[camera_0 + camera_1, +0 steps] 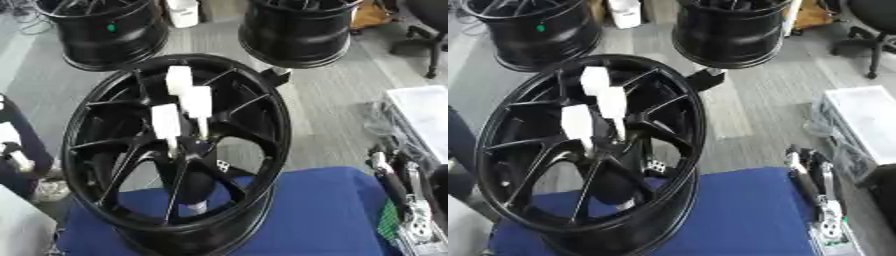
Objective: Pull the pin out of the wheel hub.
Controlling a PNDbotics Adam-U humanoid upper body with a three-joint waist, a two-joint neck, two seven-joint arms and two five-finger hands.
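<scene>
Blue counter (332, 210) up close, big black wheel hub (179, 150) standing on it, three white pins (197, 102) stuck in its middle, right hand (815, 185) low at right, fingers straight, two more black wheels (297, 30) on floor behind.

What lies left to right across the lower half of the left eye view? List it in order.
wheel hub → bare blue table cover → right hand, fingers up, near the right edge.
</scene>
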